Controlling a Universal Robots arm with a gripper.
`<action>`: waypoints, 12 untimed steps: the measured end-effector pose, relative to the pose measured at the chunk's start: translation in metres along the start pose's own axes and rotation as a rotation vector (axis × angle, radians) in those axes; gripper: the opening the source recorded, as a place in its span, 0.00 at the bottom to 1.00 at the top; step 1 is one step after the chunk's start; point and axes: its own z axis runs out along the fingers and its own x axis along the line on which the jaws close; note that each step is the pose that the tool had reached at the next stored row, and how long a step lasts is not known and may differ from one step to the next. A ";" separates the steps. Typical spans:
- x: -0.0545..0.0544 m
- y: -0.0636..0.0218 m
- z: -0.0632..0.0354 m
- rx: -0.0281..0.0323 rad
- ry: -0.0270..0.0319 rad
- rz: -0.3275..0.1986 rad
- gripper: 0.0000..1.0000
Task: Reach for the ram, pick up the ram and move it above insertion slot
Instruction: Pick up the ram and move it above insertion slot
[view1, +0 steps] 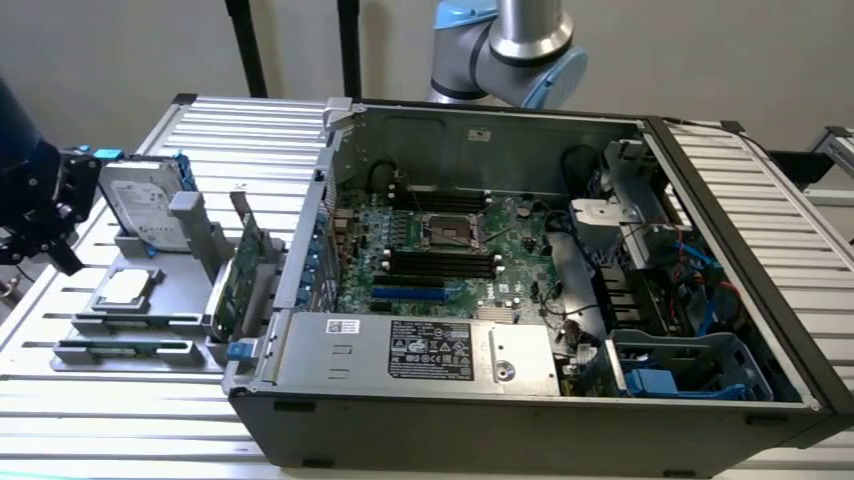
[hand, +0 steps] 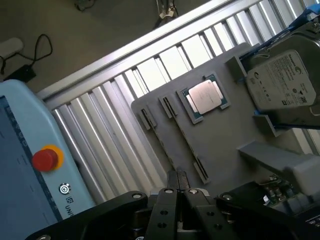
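One open computer case (view1: 534, 420) on the slatted surface (view1: 80, 440) shows about four alike black rows, the insertion slot (view1: 441, 262) among them; picking the wrong row is a risk. One hard drive (view1: 144, 205), one expansion card (view1: 244, 280), two rams (view1: 120, 348) lying nearest on the fixture (hand: 220, 140) at the exterior view's left, one processor (view1: 123, 288). One hand (hand: 176, 182), pinched narrow and empty, hangs above the fixture; descending unopened, it would likely strike a stick.

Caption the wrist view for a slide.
Wrist view: shut gripper above a grey tray holding a CPU and hard drive, with a red stop button nearby.
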 end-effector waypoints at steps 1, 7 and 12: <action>0.000 0.0000 0.0005 0.0000 0.0007 -0.018 0.11; 0.000 -0.0001 0.0032 0.0015 0.0043 -0.127 0.11; 0.000 -0.0002 0.0048 0.0060 0.0057 -0.218 0.11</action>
